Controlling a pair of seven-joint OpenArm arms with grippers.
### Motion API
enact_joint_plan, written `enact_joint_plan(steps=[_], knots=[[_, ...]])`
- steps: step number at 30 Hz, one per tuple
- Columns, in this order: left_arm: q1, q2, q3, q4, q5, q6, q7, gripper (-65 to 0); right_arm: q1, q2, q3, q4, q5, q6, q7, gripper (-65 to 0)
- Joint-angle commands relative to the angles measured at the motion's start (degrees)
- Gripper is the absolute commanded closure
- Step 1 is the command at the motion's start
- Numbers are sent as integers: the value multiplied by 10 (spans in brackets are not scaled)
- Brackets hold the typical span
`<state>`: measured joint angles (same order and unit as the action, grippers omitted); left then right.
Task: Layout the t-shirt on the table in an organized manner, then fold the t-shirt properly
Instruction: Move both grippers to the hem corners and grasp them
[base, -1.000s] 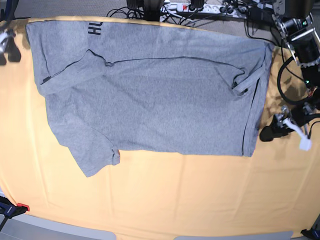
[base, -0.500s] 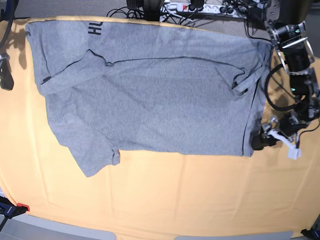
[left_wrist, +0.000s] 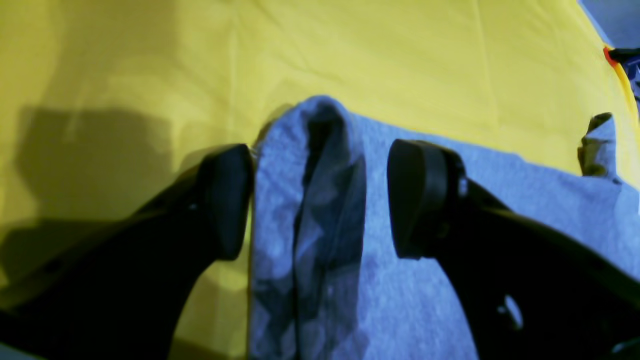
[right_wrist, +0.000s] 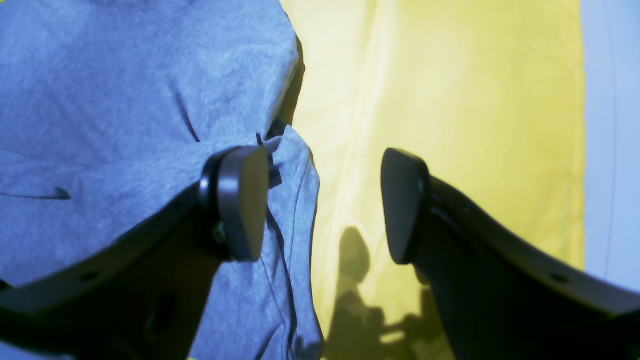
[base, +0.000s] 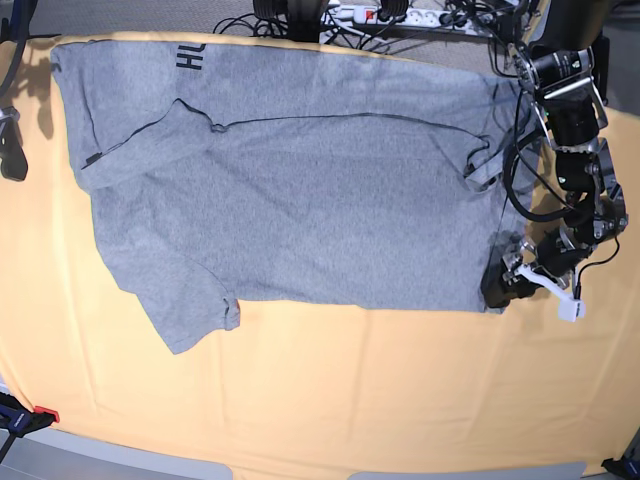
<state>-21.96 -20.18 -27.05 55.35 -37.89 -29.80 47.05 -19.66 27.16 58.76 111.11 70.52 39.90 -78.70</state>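
Observation:
The heather-grey t-shirt (base: 300, 190) lies spread over the far half of the yellow-orange table (base: 350, 390), with dark lettering at its back left and one sleeve pointing to the front left. At the shirt's front right corner my left gripper (base: 497, 288) is low over the cloth. In the left wrist view it (left_wrist: 320, 200) is open, and a folded hem corner of the t-shirt (left_wrist: 310, 225) lies between its fingers. The right gripper (base: 10, 150) sits at the left edge. In the right wrist view it (right_wrist: 320, 200) is open, one finger (right_wrist: 240, 200) over the t-shirt's edge (right_wrist: 125, 100).
Cables and a power strip (base: 390, 15) run behind the table's far edge. A red-tipped clamp (base: 40, 413) holds the cloth at the front left corner. The left arm's body and wiring (base: 575, 120) stand along the right side.
The left gripper has moved leftward and down onto the shirt's front right corner. The right gripper shifted slightly at the left edge, then stayed put.

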Motion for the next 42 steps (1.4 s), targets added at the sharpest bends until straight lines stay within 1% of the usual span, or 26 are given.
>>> enact_joint_plan(steps=[1, 2, 3, 8, 9, 12, 15, 17, 18, 19, 20, 22, 23, 25, 27, 29, 31, 33, 35, 37, 42], knots=[[-11, -8, 3, -3, 9, 7, 3, -432, 3, 14, 6, 8, 11, 1, 11, -377], [-11, -8, 8, -7, 7, 6, 3, -432, 3, 14, 6, 8, 12, 1, 11, -377], [-11, -8, 16, -12, 2, -2, 5, -432, 3, 14, 6, 8, 12, 1, 11, -377], [-16, -9, 72, -15, -36, -56, 28, -432, 3, 14, 6, 8, 12, 1, 11, -377], [-20, -9, 83, -15, -36, -62, 32, -432, 3, 14, 6, 8, 12, 1, 11, -377], [-36, -9, 108, -15, -32, -63, 33, -432, 3, 14, 6, 8, 12, 1, 11, -377], [-50, -9, 113, -15, -28, -62, 33, -423, 3, 14, 6, 8, 13, 1, 11, -377], [-58, -11, 113, -15, -22, -62, 33, -368, 3, 14, 6, 8, 13, 1, 11, -377], [-63, -11, 112, -15, -15, -61, 31, -320, 3, 14, 6, 8, 13, 1, 11, -377], [-66, -13, 111, -15, -9, -55, 26, -257, 3, 13, 6, 8, 13, 1, 11, -377], [-67, -14, 111, -15, -4, -42, 19, -178, 3, 11, 6, 8, 15, 1, 11, -377], [-66, -19, 111, -15, 14, -17, 4, 0, 4, 5, 5, 8, 17, 1, 17, -377], [-66, -20, 111, -15, 27, -10, 2, 0, 5, -1, 5, 7, 17, 1, 24, -377], [-66, -21, 111, -15, 43, -10, -1, 0, 13, -12, 4, 0, 16, 1, 43, -377], [-66, -20, 111, -15, 42, -10, -1, 0, 28, -23, 3, -12, 16, 1, 61, -377], [-66, -20, 111, -15, 42, -10, -1, 0, 51, -27, -11, -31, 12, 1, 75, -377], [-66, -20, 111, -15, 42, -10, -1, 0, 83, -27, -39, -57, 3, 1, 86, -377], [-66, -20, 111, -15, 42, -10, -1, 0, 124, -27, -76, -92, -27, 1, 111, -377], [-66, -20, 111, -15, 42, -10, -1, 0, 171, -27, -118, -134, -70, 1, 134, -377], [-66, -20, 111, -15, 42, -10, -1, 0, 219, -27, -157, -178, -113, 1, 141, -377], [-66, -21, 111, -15, 42, -10, -1, 0, 319, -27, -231, -311, -188, 1, 148, -377]])
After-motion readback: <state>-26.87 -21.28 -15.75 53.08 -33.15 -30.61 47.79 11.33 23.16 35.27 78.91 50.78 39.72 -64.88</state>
